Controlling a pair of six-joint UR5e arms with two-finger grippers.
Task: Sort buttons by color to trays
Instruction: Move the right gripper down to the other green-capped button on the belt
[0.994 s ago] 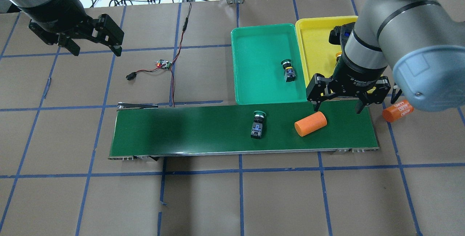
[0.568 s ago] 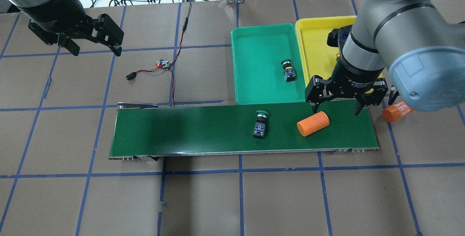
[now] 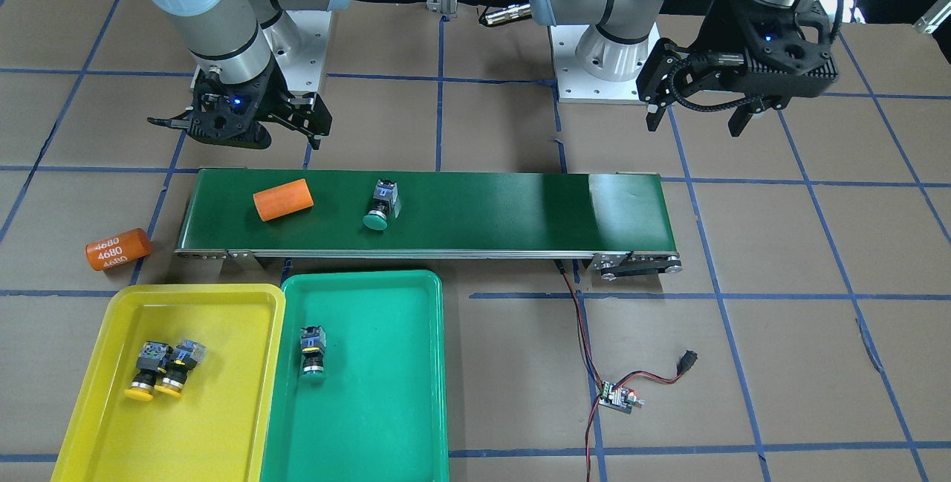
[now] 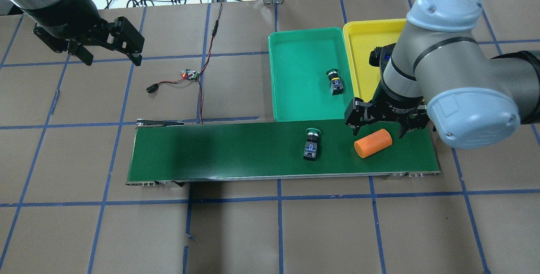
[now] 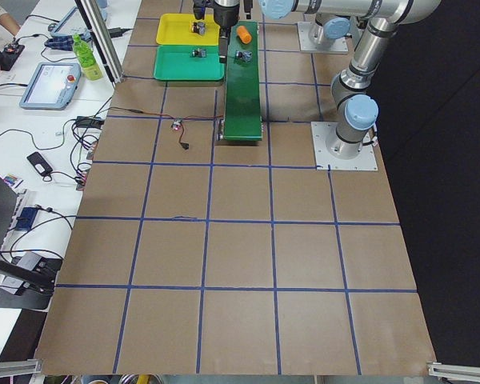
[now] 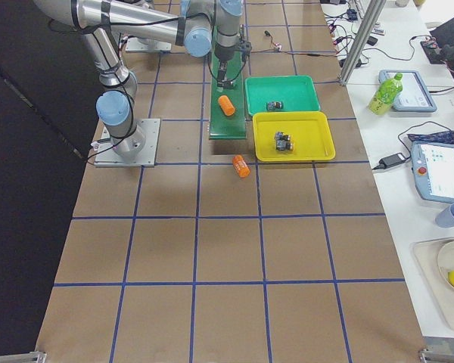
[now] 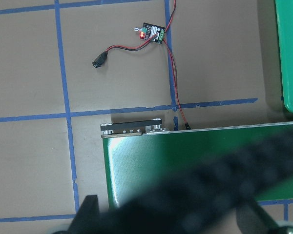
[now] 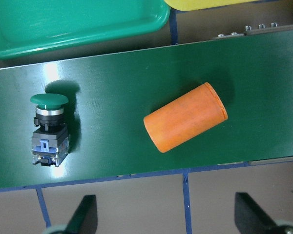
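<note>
One green button [image 4: 312, 143] lies on its side on the dark-green conveyor belt [image 4: 236, 151]; it also shows in the front view [image 3: 380, 207] and in the right wrist view [image 8: 49, 131]. A second green button [image 4: 334, 82] lies in the green tray [image 4: 295, 96]. Two yellow buttons [image 3: 148, 370] [image 3: 182, 365] lie together in the yellow tray [image 3: 223, 408]. My right gripper [image 4: 377, 129] is open and empty. It hovers over the belt's right end, above an orange cylinder [image 4: 373, 142], to the right of the belt's button. My left gripper [image 4: 110, 52] is open and empty, far left, beyond the belt.
A second orange cylinder marked 4680 [image 3: 117, 249] lies on the table off the belt's right end, hidden under my right arm in the overhead view. A small controller board with red-black wires [image 4: 190, 74] lies beyond the belt's left end. The trays sit side by side against the belt's far edge.
The green button and the orange cylinder have ridden right along the belt. My right gripper has moved down toward the belt, over the cylinder. The left arm has not moved.
</note>
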